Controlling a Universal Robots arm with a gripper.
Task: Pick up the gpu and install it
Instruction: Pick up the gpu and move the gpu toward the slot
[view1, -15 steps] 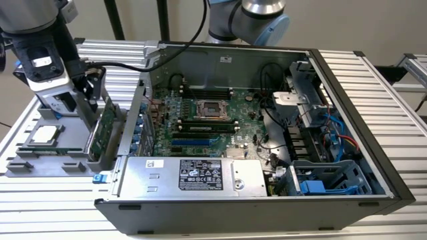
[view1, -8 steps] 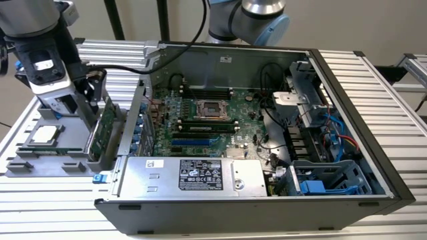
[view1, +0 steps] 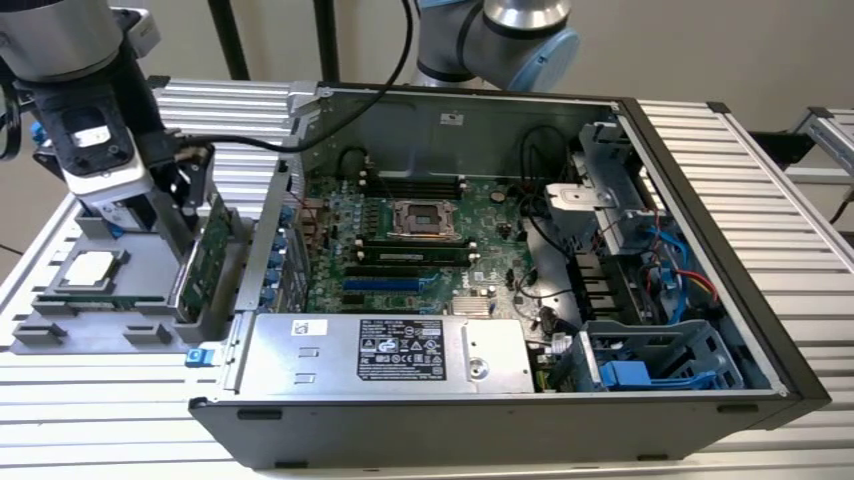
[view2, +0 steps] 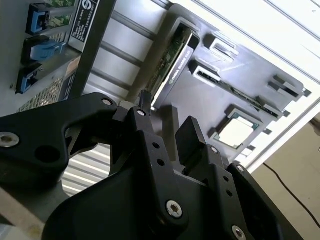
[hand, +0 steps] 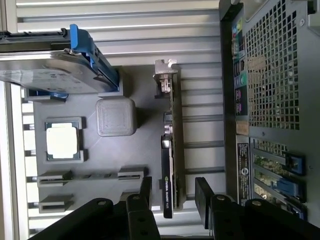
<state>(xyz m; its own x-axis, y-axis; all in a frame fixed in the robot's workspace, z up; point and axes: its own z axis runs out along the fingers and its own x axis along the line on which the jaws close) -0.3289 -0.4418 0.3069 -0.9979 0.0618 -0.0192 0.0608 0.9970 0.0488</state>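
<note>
Gpu (view1: 210, 262) apparently green, black-edged, grey tray (hand: 145, 125), silver hard drive (hand: 45, 70), blue frame (hand: 85, 45)

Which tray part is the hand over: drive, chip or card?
The gpu, the thin card standing on edge beside the computer case; the open hand straddles its end. The drive and chip sit apart.

Slatted metal table (view1: 781, 225) with two loads.
An open computer case (view1: 467, 435) sits on it, with a grey holder tray (view1: 80, 330) just beside, toward the exterior view's left.

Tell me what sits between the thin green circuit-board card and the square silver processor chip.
A grey rounded square block, in the first wrist view.
</note>
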